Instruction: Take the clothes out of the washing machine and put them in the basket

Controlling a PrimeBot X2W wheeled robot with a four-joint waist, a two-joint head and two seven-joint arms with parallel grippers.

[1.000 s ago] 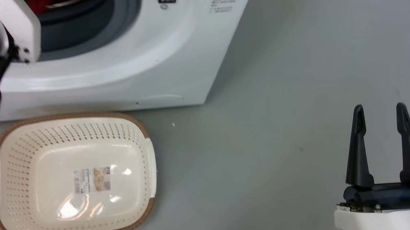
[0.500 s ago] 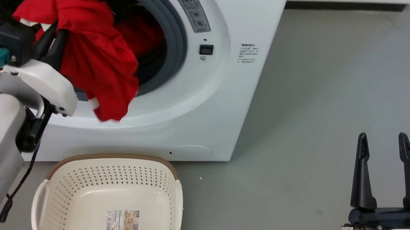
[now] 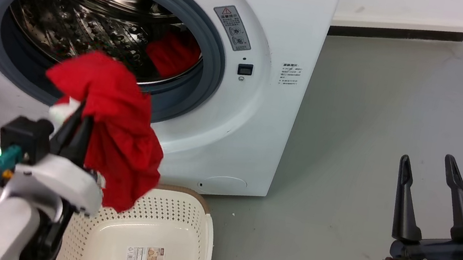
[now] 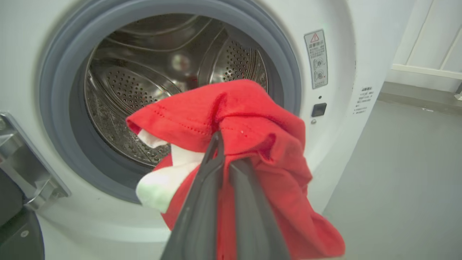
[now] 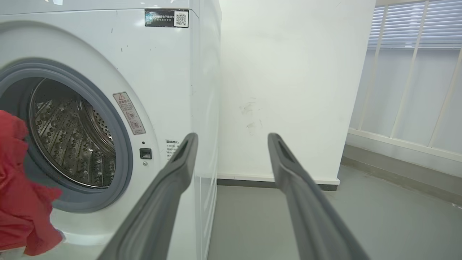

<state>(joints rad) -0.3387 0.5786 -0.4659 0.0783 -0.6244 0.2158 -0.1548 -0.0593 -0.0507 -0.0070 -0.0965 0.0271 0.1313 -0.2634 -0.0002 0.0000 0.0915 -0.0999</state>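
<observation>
Low before the washing machine (image 3: 256, 120), the left claw (image 3: 81, 118) is clamped shut on a red garment (image 3: 120, 131) with a white patch. The cloth hangs in the air just before the drum's opening, well above the basket (image 3: 207, 238) at the machine's foot, still being carried. A second red garment (image 3: 174, 53) lies inside the machine's drum (image 3: 89, 28). Well right of the machine, the right claw (image 3: 427, 158) waits wide open and empty.

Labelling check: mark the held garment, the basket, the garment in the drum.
held garment (image 3: 123, 140), head view, hanging red fold.
basket (image 3: 175, 207), head view, perforated back wall.
garment in the drum (image 3: 173, 53), head view, red middle.
</observation>
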